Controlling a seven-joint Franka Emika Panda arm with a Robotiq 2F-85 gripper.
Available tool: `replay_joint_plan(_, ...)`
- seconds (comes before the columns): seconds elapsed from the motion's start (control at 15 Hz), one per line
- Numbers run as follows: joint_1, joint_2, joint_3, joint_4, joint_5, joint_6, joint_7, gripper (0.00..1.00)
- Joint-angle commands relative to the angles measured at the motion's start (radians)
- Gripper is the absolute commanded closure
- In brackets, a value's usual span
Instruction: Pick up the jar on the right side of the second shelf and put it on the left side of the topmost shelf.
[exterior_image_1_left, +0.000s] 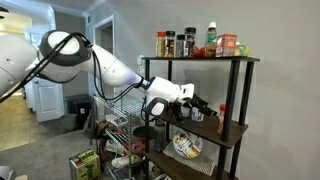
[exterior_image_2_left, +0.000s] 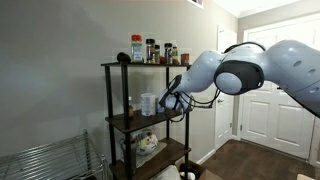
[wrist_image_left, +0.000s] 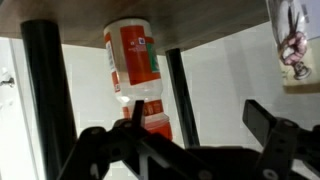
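Red-capped jar (wrist_image_left: 135, 58) stands nr right edge of 2nd shelf (exterior_image_1_left: 238, 126). Pincer (exterior_image_1_left: 205, 104) wide, empty. Centre jaws round it, go slow, squeeze gently.

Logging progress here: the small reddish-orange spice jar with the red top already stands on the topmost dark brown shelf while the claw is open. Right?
Not quite. The small reddish-orange spice jar stands on the second dark brown shelf, as an exterior view shows. The claw is open in the wrist view.
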Motion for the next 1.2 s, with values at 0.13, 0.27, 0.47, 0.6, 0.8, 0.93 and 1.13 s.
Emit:
replay_joint_plan(0.13, -0.004, 0.053, -0.063, 0.056, 0.066, -0.063, 0.045, 0.00)
replay_joint_plan(0.27, -0.001, 0.067, -0.093, 0.053, 0.092, -0.086, 0.056, 0.00)
replay_joint_plan(0.47, 0.002, 0.091, -0.133, 0.059, 0.111, -0.122, 0.084, 0.00)
replay_joint_plan(0.6, 0.008, 0.115, -0.163, 0.069, 0.112, -0.152, 0.112, 0.00)
replay_joint_plan(0.8, 0.018, 0.161, -0.212, 0.102, 0.103, -0.204, 0.175, 0.00)
replay_joint_plan(0.93, 0.021, 0.186, -0.238, 0.124, 0.093, -0.234, 0.216, 0.00)
replay_joint_plan(1.13, 0.023, 0.221, -0.272, 0.149, 0.085, -0.267, 0.269, 0.00)
